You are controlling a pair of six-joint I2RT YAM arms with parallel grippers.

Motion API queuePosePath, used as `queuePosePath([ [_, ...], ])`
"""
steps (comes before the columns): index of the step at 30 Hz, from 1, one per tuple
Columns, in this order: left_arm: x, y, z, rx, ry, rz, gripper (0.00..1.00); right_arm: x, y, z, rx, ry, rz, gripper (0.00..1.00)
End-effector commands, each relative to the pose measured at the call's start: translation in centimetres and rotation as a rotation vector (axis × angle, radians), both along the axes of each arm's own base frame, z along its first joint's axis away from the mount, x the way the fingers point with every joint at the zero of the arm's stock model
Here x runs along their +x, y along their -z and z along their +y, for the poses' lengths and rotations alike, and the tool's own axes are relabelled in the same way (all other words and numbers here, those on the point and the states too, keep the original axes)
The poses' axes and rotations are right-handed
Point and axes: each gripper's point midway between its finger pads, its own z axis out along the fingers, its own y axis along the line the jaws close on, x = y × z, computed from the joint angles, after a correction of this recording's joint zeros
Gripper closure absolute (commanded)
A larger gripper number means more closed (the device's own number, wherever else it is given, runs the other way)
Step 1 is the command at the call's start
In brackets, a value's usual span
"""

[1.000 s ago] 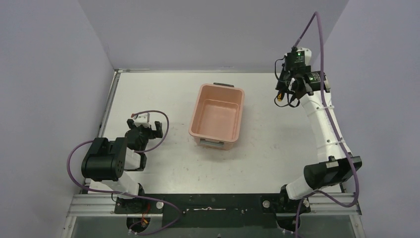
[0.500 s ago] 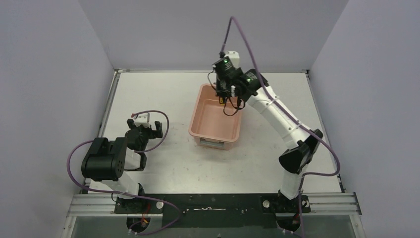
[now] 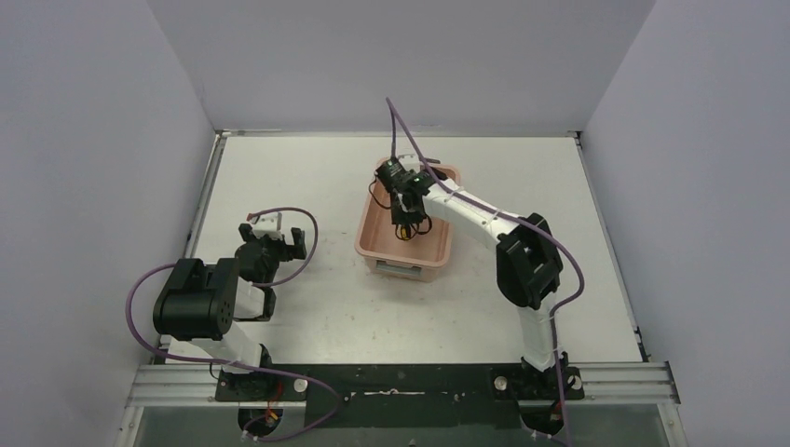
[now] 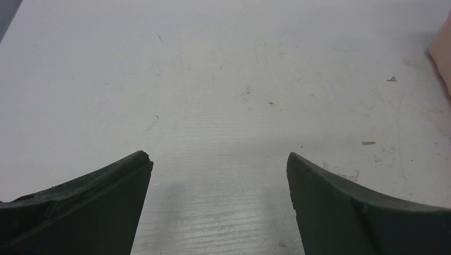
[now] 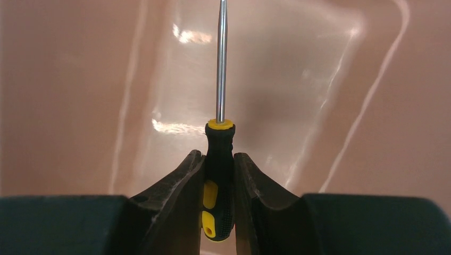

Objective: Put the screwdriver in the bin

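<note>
Left of the bin (image 3: 367, 244), nearer the arm bases, the left gripper (image 3: 270, 244) is hovering over bare table (image 3: 559, 214), its 2 fingers spread wide and gripping nothing. The right arm is reaching across the bin's right rim. The right gripper (image 3: 406, 216) is hanging inside the bin, pinching the screwdriver (image 5: 219, 146) by its black-and-yellow handle. The shaft is pointing along the bin's floor, with the side walls well apart from it.

Bin (image 3: 402, 270) salmon-pink, glossy. Screwdriver (image 5: 219, 141): silver shaft, black handle, yellow collar and patches. Fingers (image 5: 170, 212) dark, maybe greenish-black. Table (image 4: 213, 79) white, faintly scuffed.
</note>
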Motion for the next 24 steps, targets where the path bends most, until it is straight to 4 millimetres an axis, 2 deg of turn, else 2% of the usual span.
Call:
queuePosePath([
  [1, 0.8, -1.4, 0.0, 0.006, 0.011, -0.049, 0.03, 0.8, 4.1, 0.2, 0.034, 0.044, 0.014, 1.0],
  [5, 0.9, -1.4, 0.0, 0.007, 0.01, -0.051, 0.03, 0.4, 7.2, -0.2, 0.026, 0.051, 0.059, 1.0],
  [6, 0.9, -1.4, 0.0, 0.006, 0.009, -0.051, 0.03, 0.3, 7.8, -0.4, 0.018, 0.056, 0.067, 0.97],
  [8, 0.9, -1.5, 0.0, 0.006, 0.01, -0.052, 0.03, 0.1, 8.5, -0.5, 0.014, 0.053, 0.086, 0.82],
  [10, 0.8, -1.4, 0.0, 0.007, 0.01, -0.051, 0.03, 0.2, 8.2, -0.3, 0.018, 0.05, 0.083, 0.6],
  [12, 0.9, -1.4, 0.0, 0.007, 0.009, -0.051, 0.03, 0.5, 6.9, -0.2, 0.024, 0.051, 0.056, 0.43],
  [14, 0.8, -1.4, 0.0, 0.006, 0.01, -0.05, 0.03, 0.9, 5.2, -0.3, 0.028, 0.058, 0.022, 0.33],
  [17, 0.8, -1.4, 0.0, 0.006, 0.011, -0.05, 0.03, 1.5, 2.0, -0.5, 0.037, 0.062, -0.034, 0.25],
  [22, 0.8, -1.4, 0.0, 0.007, 0.01, -0.049, 0.03, 2.2, -4.8, -0.7, 0.076, 0.053, -0.156, 0.01],
  [24, 0.8, -1.4, 0.0, 0.007, 0.009, -0.049, 0.03, 2.3, -7.2, -1.0, 0.095, 0.046, -0.195, 0.0],
])
